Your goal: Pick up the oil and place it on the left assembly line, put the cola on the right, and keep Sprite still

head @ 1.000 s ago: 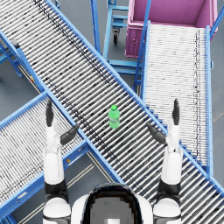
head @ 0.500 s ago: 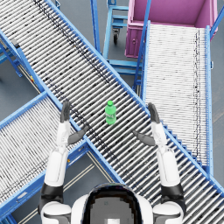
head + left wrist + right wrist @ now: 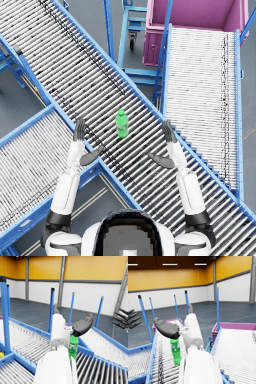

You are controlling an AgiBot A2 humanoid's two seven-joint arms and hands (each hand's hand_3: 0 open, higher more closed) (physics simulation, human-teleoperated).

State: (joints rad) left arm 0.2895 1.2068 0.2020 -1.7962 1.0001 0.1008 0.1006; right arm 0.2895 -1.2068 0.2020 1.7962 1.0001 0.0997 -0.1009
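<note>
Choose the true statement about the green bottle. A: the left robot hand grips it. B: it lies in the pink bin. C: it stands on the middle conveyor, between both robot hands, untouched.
C: the green bottle stands upright on the middle conveyor, the left robot hand and right robot hand open either side, clear of it.

The light is bright and even everywhere. In the right wrist view, long white lamps (image 3: 169, 264) glow on a dark ceiling. Shadows are soft and faint. The head view looks blocky and a bit fuzzy. Up close, the label on the Sprite bottle (image 3: 73, 349) looks a little blurry.
</note>
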